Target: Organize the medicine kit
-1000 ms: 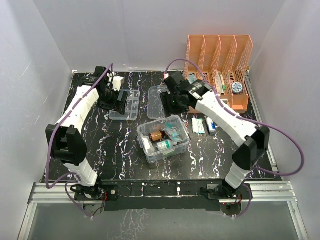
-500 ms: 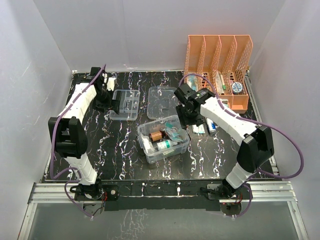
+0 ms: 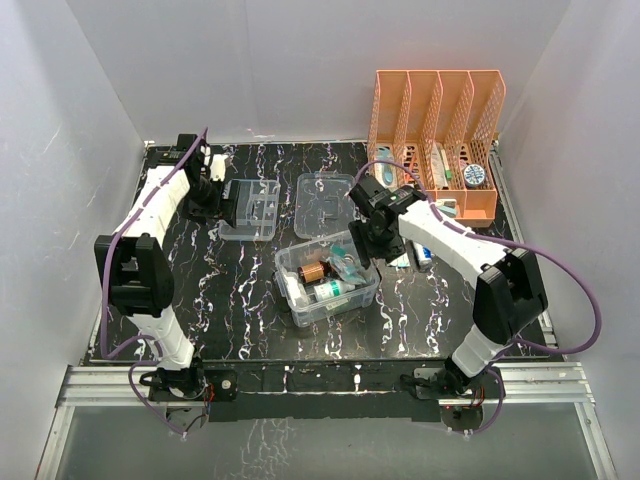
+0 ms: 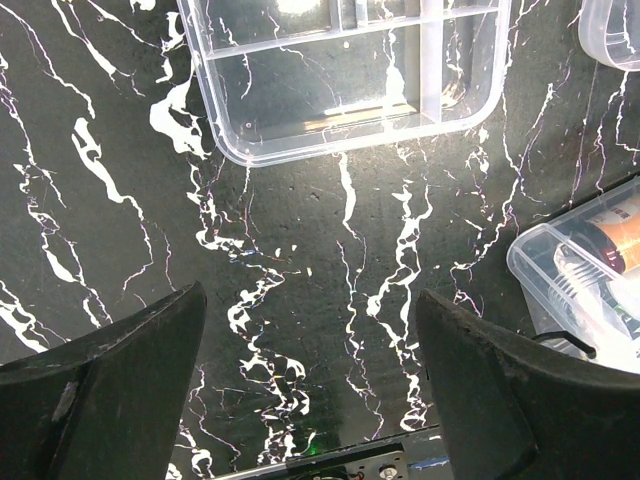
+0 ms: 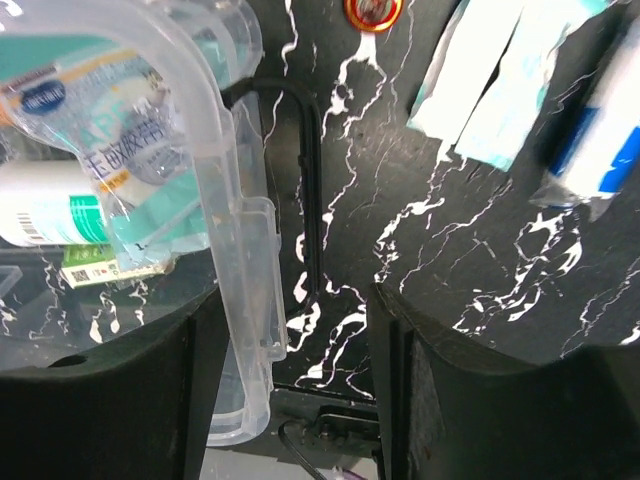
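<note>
- Right gripper (image 5: 300,330) has swung from lid (image 3: 325,205) to box (image 5: 232,200)'s short end, fingers spread, empty; the box stretches leftward.
- Left gripper (image 4: 310,300), released, has backed off; tray (image 4: 300,90) lies ahead, short side crosswise.

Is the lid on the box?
No, the lid lies flat on the table behind the box, whose top is open.

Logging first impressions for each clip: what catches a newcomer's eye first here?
The tall orange file rack at the far right corner stands out first. Then the deep clear box mid-table, packed with supplies, the right gripper open at its right edge.
</note>
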